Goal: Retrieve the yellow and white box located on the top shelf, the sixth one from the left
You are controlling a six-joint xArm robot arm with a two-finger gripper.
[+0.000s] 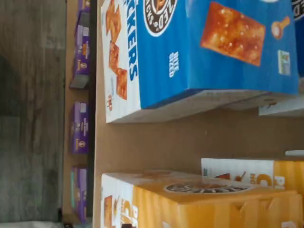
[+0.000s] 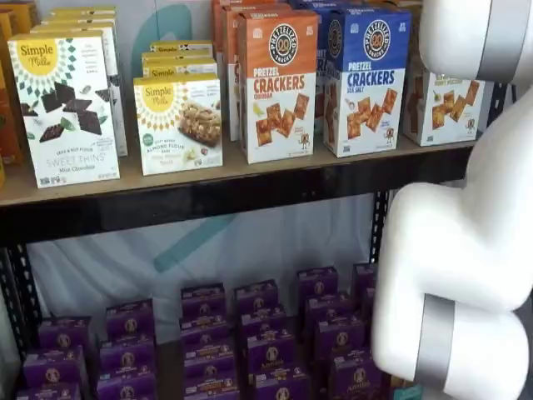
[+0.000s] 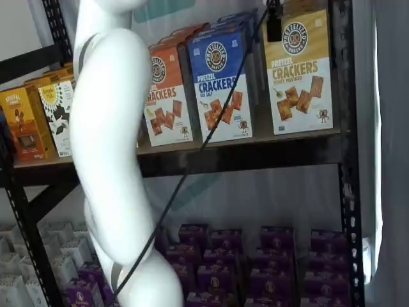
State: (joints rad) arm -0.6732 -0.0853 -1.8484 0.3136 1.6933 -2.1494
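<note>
Behind the arm (image 2: pixel 466 250) — yellow and white box (image 3: pixel 300 73) fully visible elsewhere.

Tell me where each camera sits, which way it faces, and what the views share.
Wrist view: on the wrist, picture turned sideways, close over the top shelf between the blue box and the yellow and white box; no fingers show.
A shelf view: in front, facing the shelves; the white arm covers the right side.
A shelf view: in front at an angle; the arm stands left, a black finger hangs from above.
Shared: all three show the blue and yellow boxes.
</note>
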